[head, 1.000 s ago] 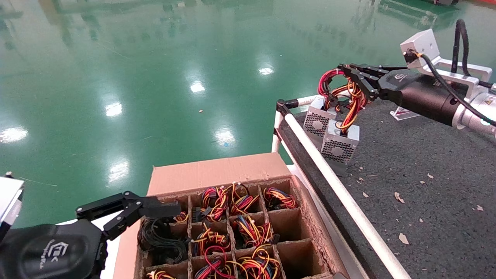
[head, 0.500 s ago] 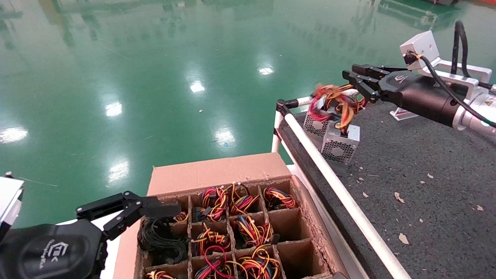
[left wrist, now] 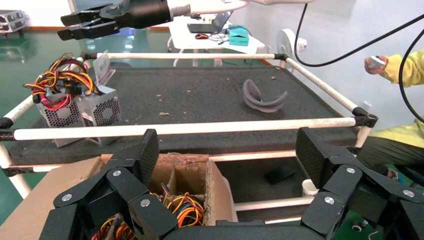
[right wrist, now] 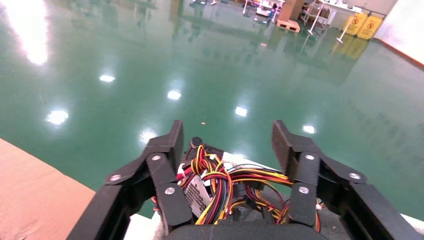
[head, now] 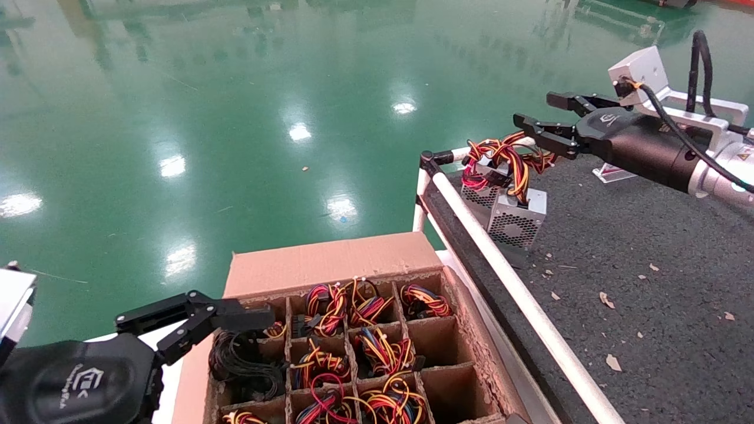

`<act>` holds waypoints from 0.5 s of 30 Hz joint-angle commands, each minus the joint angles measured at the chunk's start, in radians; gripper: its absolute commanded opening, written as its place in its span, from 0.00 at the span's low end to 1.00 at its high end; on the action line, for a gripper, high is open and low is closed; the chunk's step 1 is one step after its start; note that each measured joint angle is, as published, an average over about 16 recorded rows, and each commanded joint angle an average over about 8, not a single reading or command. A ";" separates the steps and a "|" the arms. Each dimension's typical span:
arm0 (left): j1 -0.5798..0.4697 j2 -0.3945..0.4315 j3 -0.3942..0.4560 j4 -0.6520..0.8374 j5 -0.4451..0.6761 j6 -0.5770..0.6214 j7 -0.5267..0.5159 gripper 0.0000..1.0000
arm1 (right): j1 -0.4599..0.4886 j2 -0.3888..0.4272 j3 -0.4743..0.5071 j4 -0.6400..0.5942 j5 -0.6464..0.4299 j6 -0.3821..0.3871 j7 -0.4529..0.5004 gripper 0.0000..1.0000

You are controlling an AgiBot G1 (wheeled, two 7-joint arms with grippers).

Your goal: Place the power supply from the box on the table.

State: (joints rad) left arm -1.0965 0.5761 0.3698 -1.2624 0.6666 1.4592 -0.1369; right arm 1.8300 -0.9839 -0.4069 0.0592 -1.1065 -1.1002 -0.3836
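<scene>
The power supply (head: 517, 219), a small silver unit with a round fan grille, stands on the dark speckled table (head: 648, 253) near its far left corner. Its red, yellow and orange wires (head: 505, 160) lie slumped on top. My right gripper (head: 535, 109) hovers open just above and right of the wires, holding nothing; the right wrist view shows the wires (right wrist: 225, 180) below my right gripper (right wrist: 227, 137). The cardboard box (head: 330, 259) with grid cells sits left of the table. My left gripper (head: 194, 318) is parked open over the box's far left corner.
A second silver unit (head: 480, 189) stands right behind the power supply, touching it. White pipe rails (head: 506, 277) edge the table. Most box cells hold wire bundles (head: 383, 350). A grey curved piece (left wrist: 262, 97) lies further along the table. A person in yellow (left wrist: 400, 70) sits beyond it.
My right gripper was shut on the wire bundle above the unit; it has opened and the wires have dropped onto the power supply. The left arm has not moved.
</scene>
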 commanded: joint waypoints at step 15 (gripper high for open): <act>0.000 0.000 0.000 0.000 0.000 0.000 0.000 1.00 | -0.192 0.095 0.032 0.311 0.096 -0.101 0.145 1.00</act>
State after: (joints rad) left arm -1.0966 0.5761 0.3699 -1.2623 0.6666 1.4593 -0.1368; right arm 1.6378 -0.8891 -0.3745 0.3706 -1.0108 -1.2010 -0.2382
